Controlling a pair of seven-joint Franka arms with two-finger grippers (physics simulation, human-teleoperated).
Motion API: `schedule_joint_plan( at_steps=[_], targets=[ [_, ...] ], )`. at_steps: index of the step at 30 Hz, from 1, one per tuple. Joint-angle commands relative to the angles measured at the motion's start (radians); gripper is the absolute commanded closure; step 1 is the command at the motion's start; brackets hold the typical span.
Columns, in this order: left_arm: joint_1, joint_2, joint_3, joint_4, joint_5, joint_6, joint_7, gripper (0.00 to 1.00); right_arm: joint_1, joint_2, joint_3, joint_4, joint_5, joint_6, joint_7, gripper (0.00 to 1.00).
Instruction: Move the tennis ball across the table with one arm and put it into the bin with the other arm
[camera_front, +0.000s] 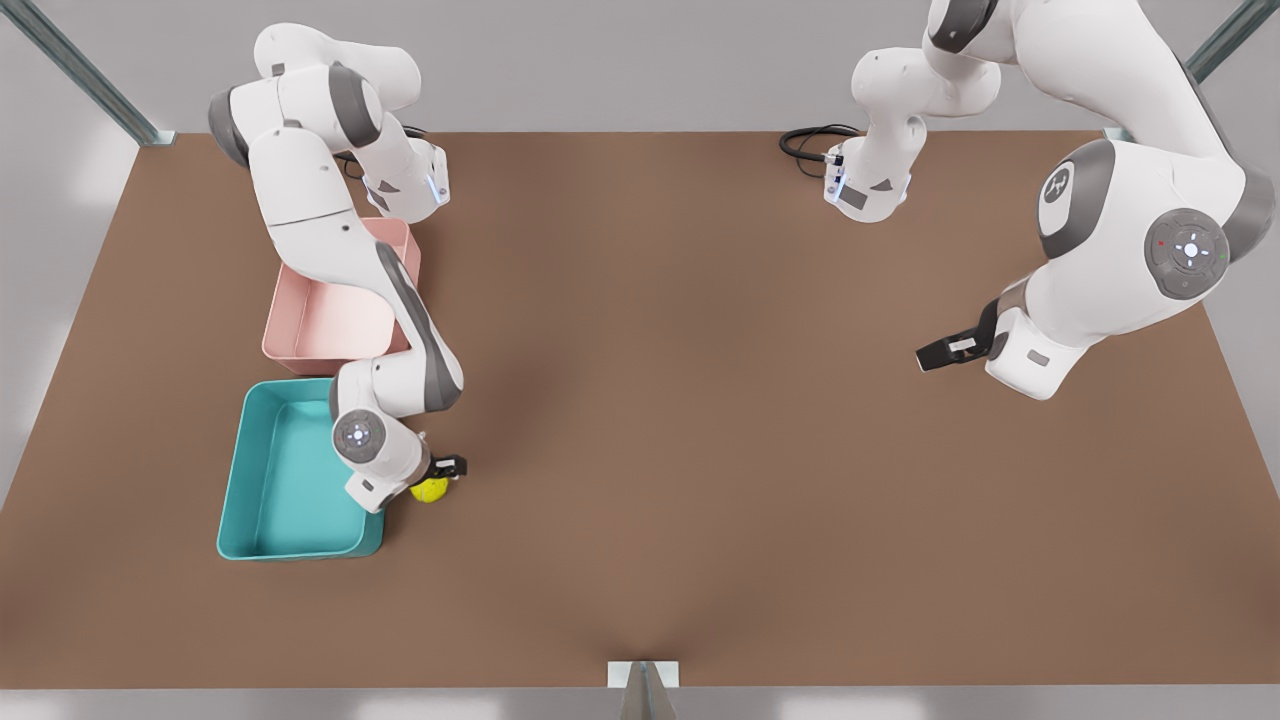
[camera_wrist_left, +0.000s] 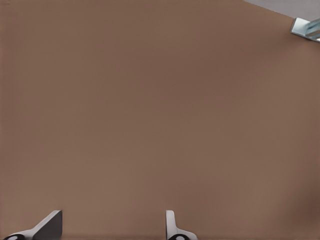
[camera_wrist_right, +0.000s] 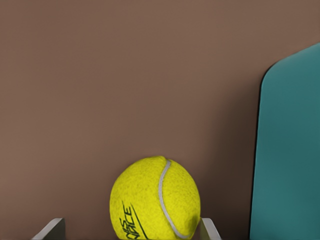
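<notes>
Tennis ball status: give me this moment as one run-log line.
tennis ball on table beside bin | right gripper open around it | left gripper open, waiting | ball not binned

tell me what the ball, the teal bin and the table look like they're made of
Tennis ball: fuzzy yellow-green felt with a pale seam and dark printed lettering. Teal bin: smooth, moulded-looking plastic, rounded corners, soft sheen. Table: flat matte brown surface with no grain visible, so laminate or painted board; can't tell which.
</notes>
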Motion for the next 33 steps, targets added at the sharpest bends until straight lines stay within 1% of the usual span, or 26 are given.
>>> schedule_joint_plan(
  at_steps=[1, 16, 21, 26, 33],
  targets=[
    [0.000, -0.001, 0.000, 0.001, 0.000, -0.002, -0.037, 0.00, -0.002, 0.000, 0.000, -0.002, 0.002, 0.000, 0.035, 0.00],
    [-0.005, 0.002, 0.000, 0.001, 0.002, 0.001, -0.035, 0.00, 0.003, 0.043, -0.003, 0.000, -0.009, 0.000, 0.036, 0.00],
    [0.000, 0.013, 0.003, 0.004, 0.005, 0.008, 0.023, 0.00, 0.000, 0.048, -0.003, 0.011, -0.009, 0.002, 0.036, 0.00],
    [0.000, 0.013, 0.003, 0.005, 0.003, 0.007, 0.021, 0.00, -0.002, 0.048, -0.015, 0.018, -0.011, 0.002, 0.036, 0.00],
    [0.000, 0.013, 0.003, 0.004, 0.000, 0.005, 0.018, 0.00, -0.003, 0.083, -0.012, 0.032, -0.008, 0.030, 0.036, 0.00]
  ],
)
